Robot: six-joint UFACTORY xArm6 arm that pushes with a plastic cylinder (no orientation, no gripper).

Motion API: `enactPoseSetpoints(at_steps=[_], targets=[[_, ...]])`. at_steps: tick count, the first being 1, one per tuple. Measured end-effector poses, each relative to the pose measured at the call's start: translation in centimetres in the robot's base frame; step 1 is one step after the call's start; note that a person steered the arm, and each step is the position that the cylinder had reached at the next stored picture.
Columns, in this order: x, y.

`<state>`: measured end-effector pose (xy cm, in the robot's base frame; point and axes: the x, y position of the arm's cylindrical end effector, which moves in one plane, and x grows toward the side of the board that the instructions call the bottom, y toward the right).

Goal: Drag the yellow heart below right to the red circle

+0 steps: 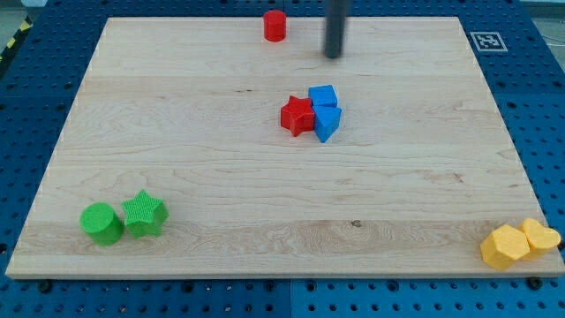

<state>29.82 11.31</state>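
The yellow heart (pixel 541 237) lies at the board's bottom right corner, touching a yellow hexagon (pixel 504 247) on its left. The red circle (pixel 274 26) stands near the view's top edge, left of centre. My tip (pixel 333 56) is near the top of the board, a little to the right of and below the red circle, touching no block. It is far from the yellow heart.
A red star (pixel 297 116) sits mid-board, touching a blue cube (pixel 323 95) and a second blue block (pixel 327 123). A green circle (pixel 101 223) and a green star (pixel 145 214) lie together at the bottom left. The wooden board (pixel 221 177) rests on a blue pegboard.
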Motion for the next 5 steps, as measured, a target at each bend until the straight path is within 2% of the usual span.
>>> enactPoseSetpoints(at_steps=[1, 3, 4, 5], targets=[[6.2, 8.1], [21.6, 22.9], [22.4, 23.2], [29.7, 23.1]])
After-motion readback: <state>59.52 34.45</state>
